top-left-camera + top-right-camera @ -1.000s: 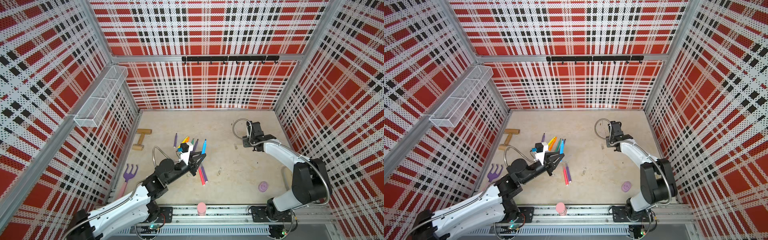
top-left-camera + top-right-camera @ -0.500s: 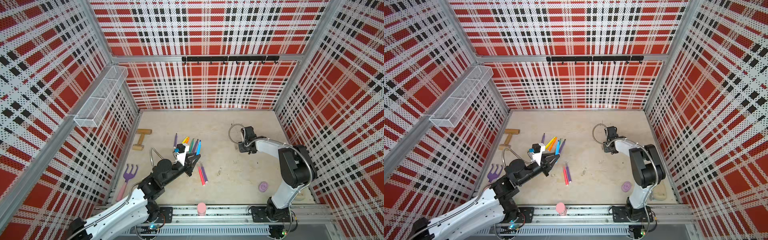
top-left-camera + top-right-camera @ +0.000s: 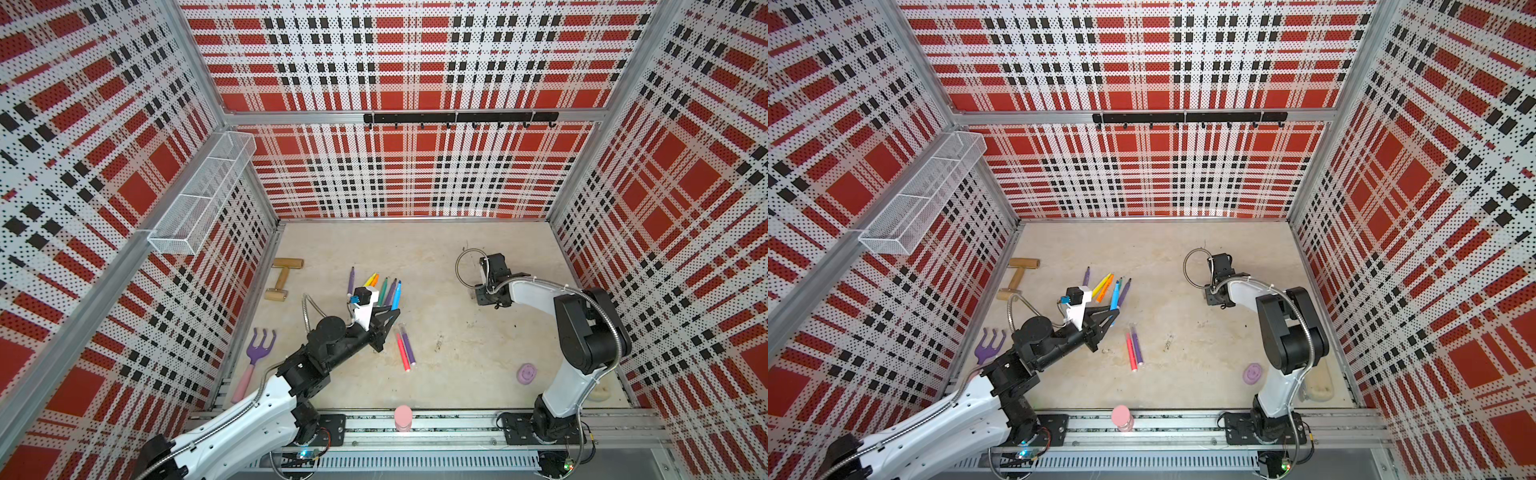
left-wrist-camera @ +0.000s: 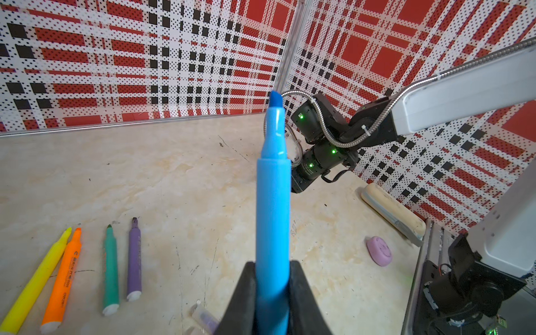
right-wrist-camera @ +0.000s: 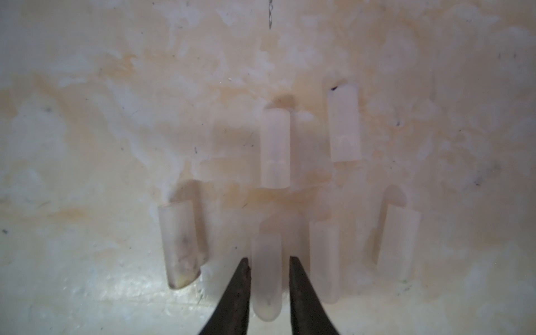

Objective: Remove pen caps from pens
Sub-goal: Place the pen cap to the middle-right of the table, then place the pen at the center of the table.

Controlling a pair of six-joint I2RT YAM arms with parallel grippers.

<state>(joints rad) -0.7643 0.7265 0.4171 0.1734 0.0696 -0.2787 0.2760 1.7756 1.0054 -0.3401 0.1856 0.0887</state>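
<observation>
Six pale pen caps (image 5: 275, 148) lie on the tabletop (image 5: 116, 87) beneath the right gripper (image 5: 268, 261), roughly parallel and apart from one another. The view is blurred, so we cannot tell their tints. The right gripper's jaws stand narrowly apart, one on each side of the closest cap (image 5: 266, 278). A thin gap shows on both sides, so we read that cap as not pinched. In both top views this gripper points down in the right half of the tabletop, and its body hides the caps.

The left gripper (image 4: 272, 264) is clamped on the blue pen (image 4: 272, 203), gripping its lower barrel and holding it above the tabletop, left of the middle. The pen's wedge tip is bare and points up and toward the back wall.

Four more pens lie side by side just beyond the left gripper, each with a bare tip and a white end plug: the yellow pen (image 4: 37, 284), the orange pen (image 4: 62, 278), the teal-green pen (image 4: 110, 269) and the purple pen (image 4: 134, 261). Yellow and orange touch. In a top view we see a second purple pen (image 3: 351, 282) just beside this row, on its side toward the left edge. The pink-red pen (image 3: 402, 353) and a third purple pen (image 3: 408, 347) lie just beside each other near the middle, closer to the front edge.
</observation>
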